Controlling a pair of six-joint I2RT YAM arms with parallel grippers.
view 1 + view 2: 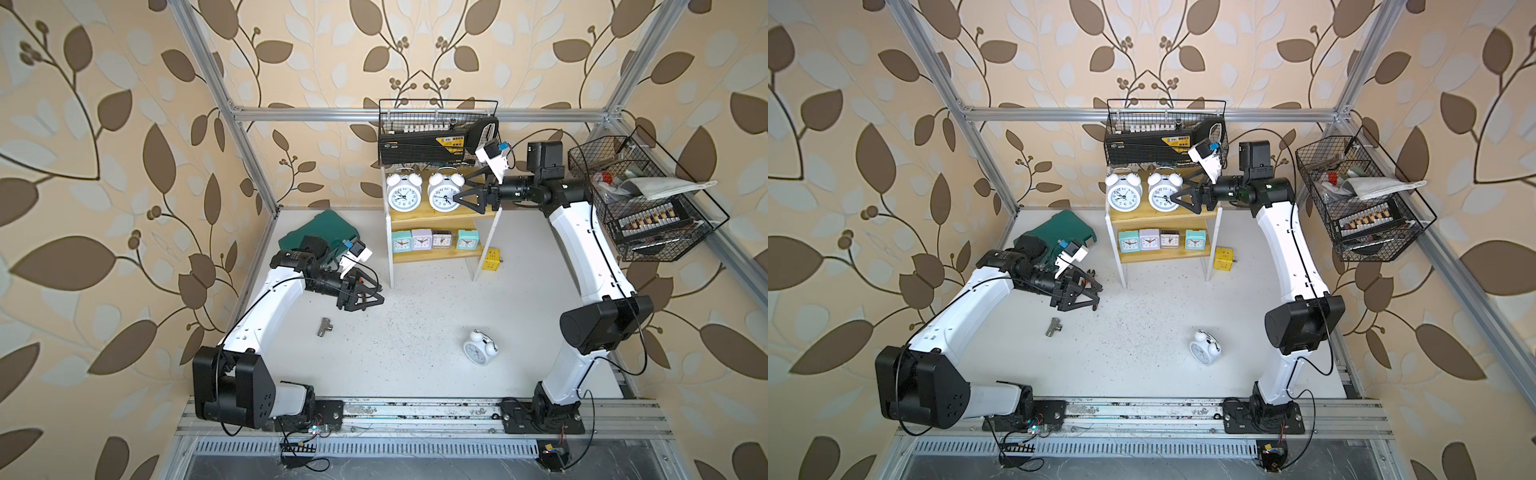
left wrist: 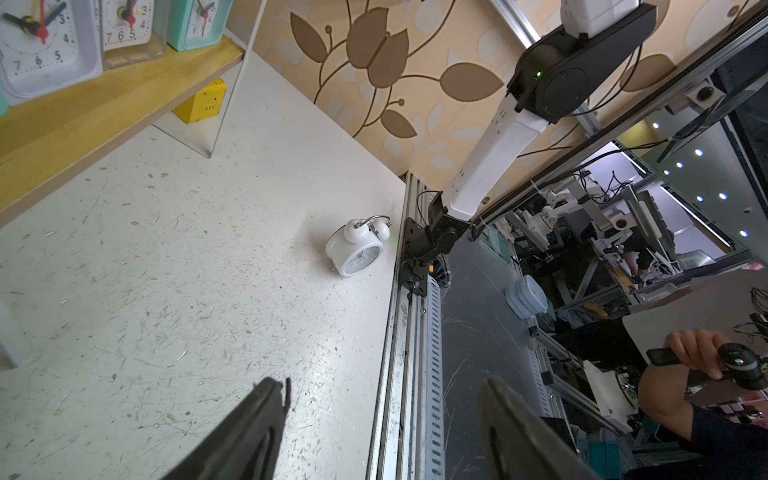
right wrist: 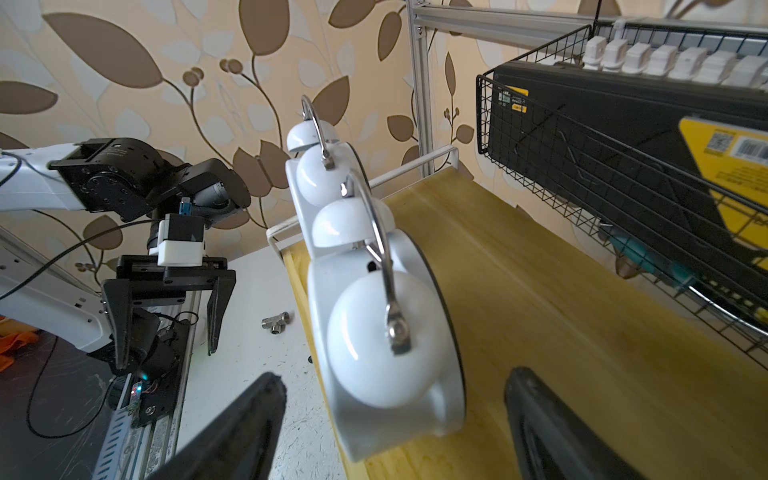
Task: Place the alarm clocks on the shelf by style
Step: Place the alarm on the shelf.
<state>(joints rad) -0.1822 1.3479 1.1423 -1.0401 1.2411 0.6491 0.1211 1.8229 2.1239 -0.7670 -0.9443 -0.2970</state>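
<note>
Black fingers (image 3: 249, 415) of the right gripper (image 1: 460, 188) are filling the bottom of the right wrist view. They are standing wide on either side of a white twin-bell clock (image 3: 382, 332) and gripping nothing, with gaps showing on both sides. That clock is sitting on the shelf's (image 1: 432, 217) top board beside its twin (image 1: 402, 195), while four square clocks (image 1: 422, 240) are lining the lower board. So this is looking like the end of a set-down. Doing it well is meaning backing straight out along the arm's own line, fingers wide, nothing brushing the bells or the wire handle, because the clock is standing close to the board's front edge. A third twin-bell clock (image 1: 478, 348) is waiting on the table (image 1: 415, 311) near the right arm's base, standing upright. The left gripper (image 1: 376, 294) is hanging open and empty above the table. Hard to call: the placed clock's feet are hiding behind its body, so whether it is sitting flat I cannot tell. In both top views a finger is overlapping its face, and the left wrist view is cropping the square clocks.
</note>
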